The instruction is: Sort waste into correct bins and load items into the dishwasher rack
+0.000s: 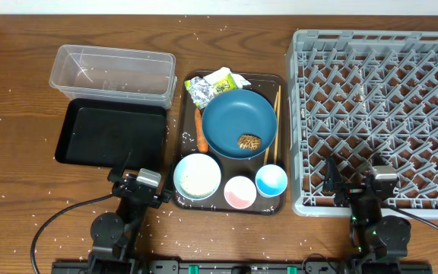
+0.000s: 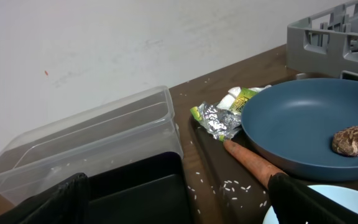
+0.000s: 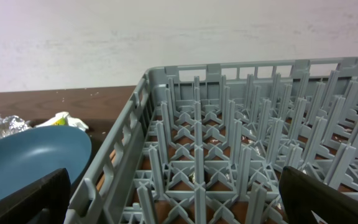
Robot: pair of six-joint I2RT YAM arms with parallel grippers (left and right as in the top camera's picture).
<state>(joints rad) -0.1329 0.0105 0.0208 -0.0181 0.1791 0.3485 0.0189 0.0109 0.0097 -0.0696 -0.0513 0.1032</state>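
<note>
Here, at the left of the surface (image 1: 21, 76), the clear tub (image 1: 112, 50) stands with the black tray (image 1: 109, 133) just in front of it, and the left gripper (image 2: 179, 186), jaws apart, hangs at that tray's near right corner. In the middle, the dark brown serving tray (image 1: 268, 204) carries the crumpled wrapper (image 1: 202, 91), the carrot (image 1: 200, 129), the dark blue dish (image 1: 230, 114) holding the brown food piece (image 1: 249, 141), the chopsticks (image 1: 277, 114) along its right side and, nearest the arms, the white bowl (image 1: 197, 176), pink cup (image 1: 239, 192) and light blue cup (image 1: 271, 180). At the right stands the grey rack (image 1: 291, 114), the right gripper (image 3: 174, 177) above its near edge with jaws apart.
</note>
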